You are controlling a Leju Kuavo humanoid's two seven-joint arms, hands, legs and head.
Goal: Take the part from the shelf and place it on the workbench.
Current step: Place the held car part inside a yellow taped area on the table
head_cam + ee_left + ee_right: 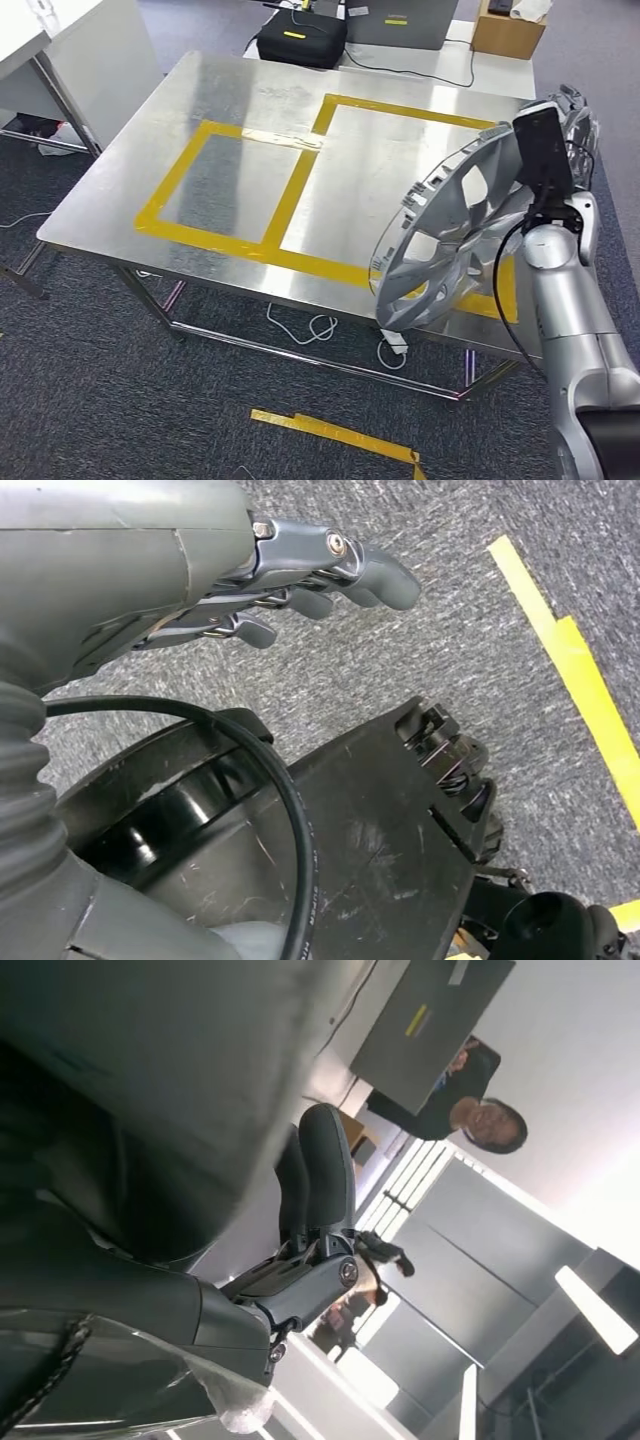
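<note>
Your robot's right hand (pixel 317 1260) grips a silver wheel cover (pixel 453 235), fingers curled over its rim, holding it tilted above the steel workbench's (pixel 226 110) right front corner, over yellow tape (pixel 290 195). Your left hand (pixel 302 580) hangs above carpet, fingers loosely extended, holding nothing.

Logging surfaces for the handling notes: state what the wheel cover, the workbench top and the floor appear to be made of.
Wheel cover: probably moulded plastic with silver paint; thin spokes, clip tabs along the rim, satin sheen.
Workbench top: sheet metal, likely steel; brushed, reflective, with yellow tape outlines.
Floor: dark carpet; a flecked, fibrous texture shows in the left wrist view.
</note>
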